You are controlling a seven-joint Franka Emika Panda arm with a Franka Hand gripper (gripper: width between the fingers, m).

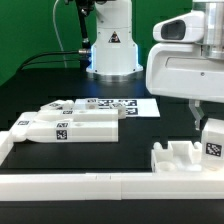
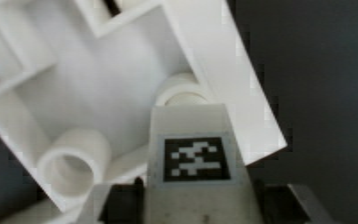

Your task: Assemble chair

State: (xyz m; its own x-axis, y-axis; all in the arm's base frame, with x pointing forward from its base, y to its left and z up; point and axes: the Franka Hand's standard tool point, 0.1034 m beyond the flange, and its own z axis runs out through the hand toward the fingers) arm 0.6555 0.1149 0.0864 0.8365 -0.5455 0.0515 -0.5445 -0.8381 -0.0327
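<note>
Fingers (image 2: 119, 208) of my hand (image 2: 195, 203) sit flush on both sides of a small tagged block (image 2: 195, 140), pinching it upright. It stands at the exterior view's right, against the notched white slab (image 1: 175, 155) on the dark surface (image 1: 140, 130); whether they touch I cannot tell. Tagged bars (image 1: 70, 122) lie well apart toward the exterior view's left, near the marker board (image 1: 125, 104).

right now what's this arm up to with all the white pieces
The arm's end effector is down at the exterior view's right, with its fingers on either side of a small tagged block next to a notched white part. Whether it has a firm grip is not clear. Other tagged chair parts lie loose at the exterior view's left, not yet joined.
</note>
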